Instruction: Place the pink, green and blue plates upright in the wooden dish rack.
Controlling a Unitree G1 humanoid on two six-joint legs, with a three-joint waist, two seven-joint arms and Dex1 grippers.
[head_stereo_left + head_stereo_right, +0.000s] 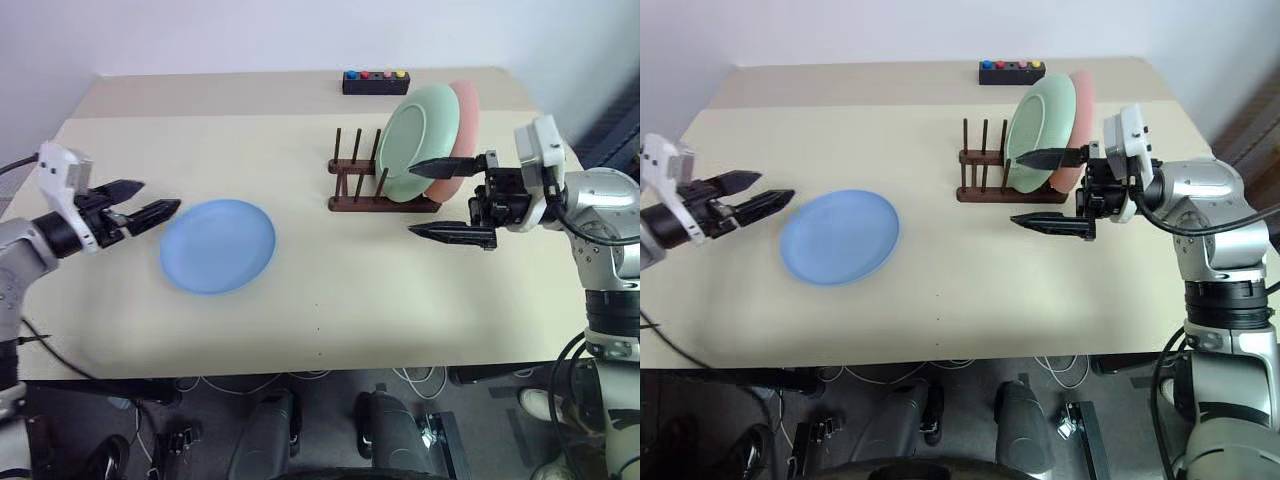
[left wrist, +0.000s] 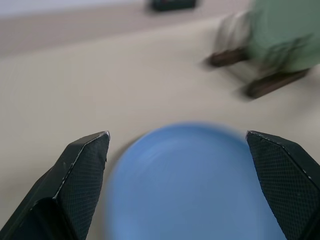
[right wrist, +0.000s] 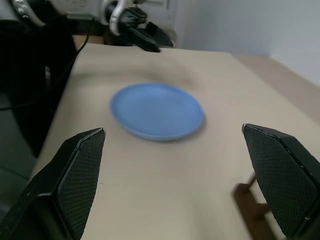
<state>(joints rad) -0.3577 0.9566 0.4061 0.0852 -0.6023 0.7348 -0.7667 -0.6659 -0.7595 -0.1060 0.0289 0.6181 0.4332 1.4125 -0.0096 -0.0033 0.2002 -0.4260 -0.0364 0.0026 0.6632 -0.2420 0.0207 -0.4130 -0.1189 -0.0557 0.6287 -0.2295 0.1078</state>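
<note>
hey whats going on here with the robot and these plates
A two-armed robot is loading a dark wooden dish rack. The mint-green plate and salmon-pink plate already stand upright in it. The light-blue plate lies flat on the beige table, between the open, empty left gripper and right gripper.

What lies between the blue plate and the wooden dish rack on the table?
Nothing: between the blue plate and the wooden dish rack the left eye view shows bare table.
</note>
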